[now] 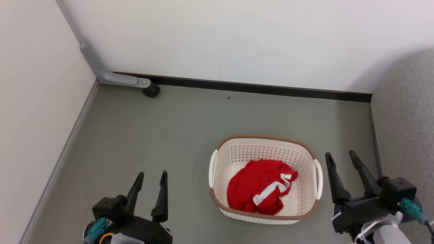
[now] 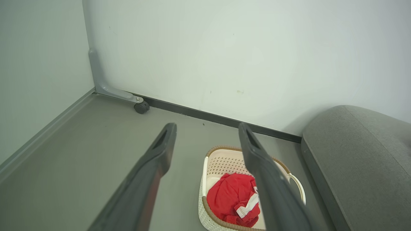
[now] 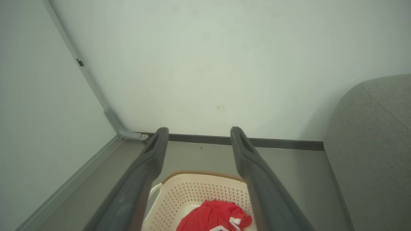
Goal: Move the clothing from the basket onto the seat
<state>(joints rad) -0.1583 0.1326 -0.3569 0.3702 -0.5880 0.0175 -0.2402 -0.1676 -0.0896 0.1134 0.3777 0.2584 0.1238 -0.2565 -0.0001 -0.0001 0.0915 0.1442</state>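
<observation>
Both arms held low, jaws open.
The left gripper (image 1: 152, 174) and right gripper (image 1: 340, 154) point forward, jaws spread and empty; both seem to lean slightly inward, wrists partly cropped.

Grey floor (image 1: 152, 135) w/ cream basket (image 1: 264, 149) sitting on it, near grey seat (image 1: 403, 135). Black caster (image 1: 151, 90) at far-left wall corner.

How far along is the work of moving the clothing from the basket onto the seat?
Done: nothing yet. The red clothing lies bunched inside the basket on the floor. In hand: nothing. The left gripper and right gripper are both open, one on each side of the basket, touching neither it nor the fabric. Left: everything, namely grasping the clothing, lifting it out and carrying it to the grey seat on the robot's right.
</observation>
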